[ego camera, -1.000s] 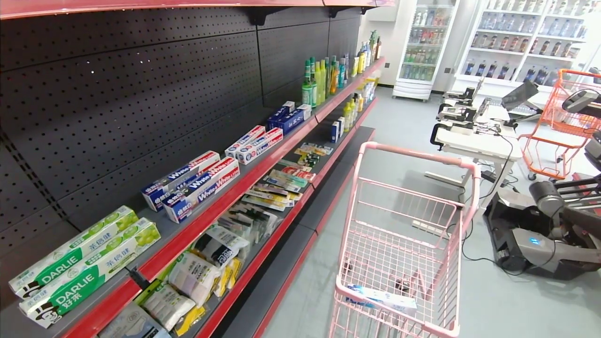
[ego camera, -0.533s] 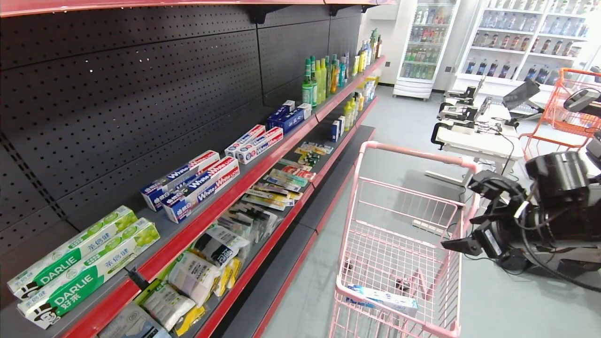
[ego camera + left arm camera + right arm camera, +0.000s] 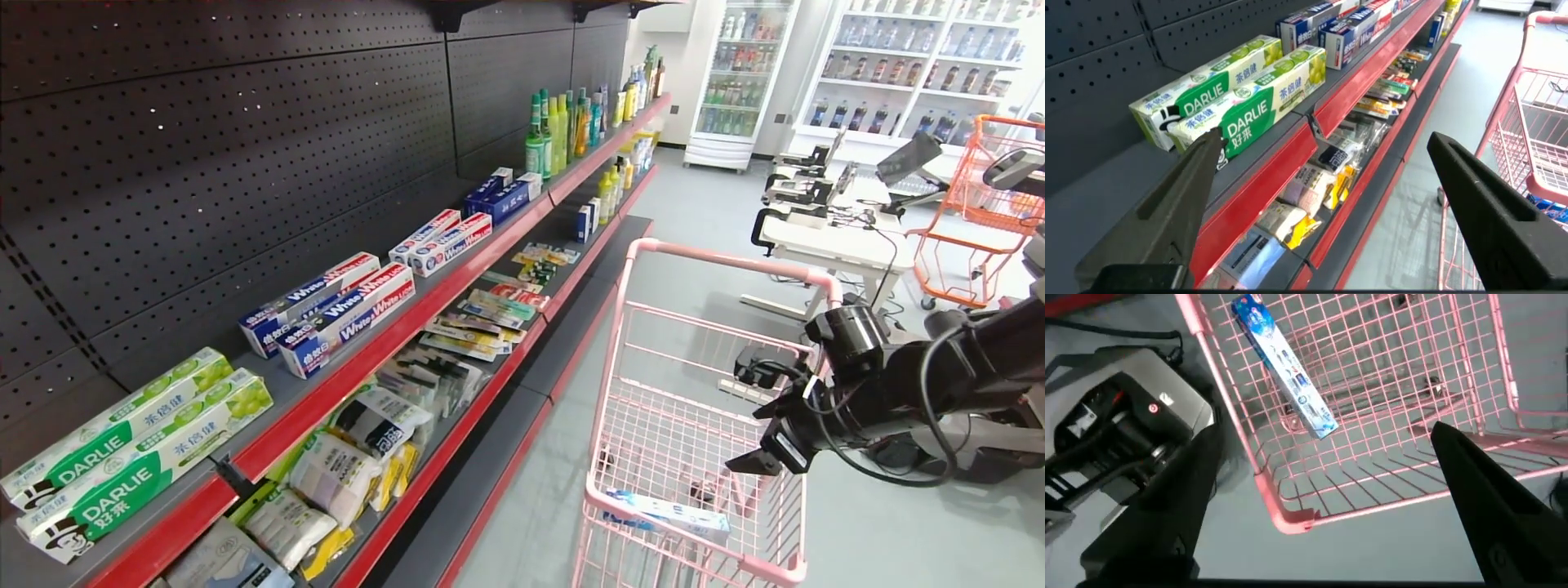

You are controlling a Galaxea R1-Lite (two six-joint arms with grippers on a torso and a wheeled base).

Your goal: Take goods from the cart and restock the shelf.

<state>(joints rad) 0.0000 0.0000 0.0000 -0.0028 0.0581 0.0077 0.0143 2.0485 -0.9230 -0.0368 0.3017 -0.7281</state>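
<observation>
Empty right gripper (image 3: 755, 437), fingers wide apart, above right rim of cart (image 3: 727, 261). Toothpaste box (image 3: 665, 514) flat on cart floor, below and nearer the robot, long axis across cart. Right arm nearer; left gripper (image 3: 1327, 204) also spread empty, by shelf (image 3: 1274, 163).

The upper shelf (image 3: 384, 343) carries green boxes (image 3: 139, 453), white boxes (image 3: 335, 314), blue boxes (image 3: 502, 200) and bottles (image 3: 563, 131) in a row. Packets (image 3: 343, 478) lie on the lower shelf (image 3: 441, 453). The cart (image 3: 727, 263), on the floor (image 3: 898, 539), holds one long box (image 3: 665, 514).

toothpaste box (image 3: 676, 513) partly behind cart rim (image 3: 767, 565), fridge bottles (image 3: 731, 82) too small
</observation>
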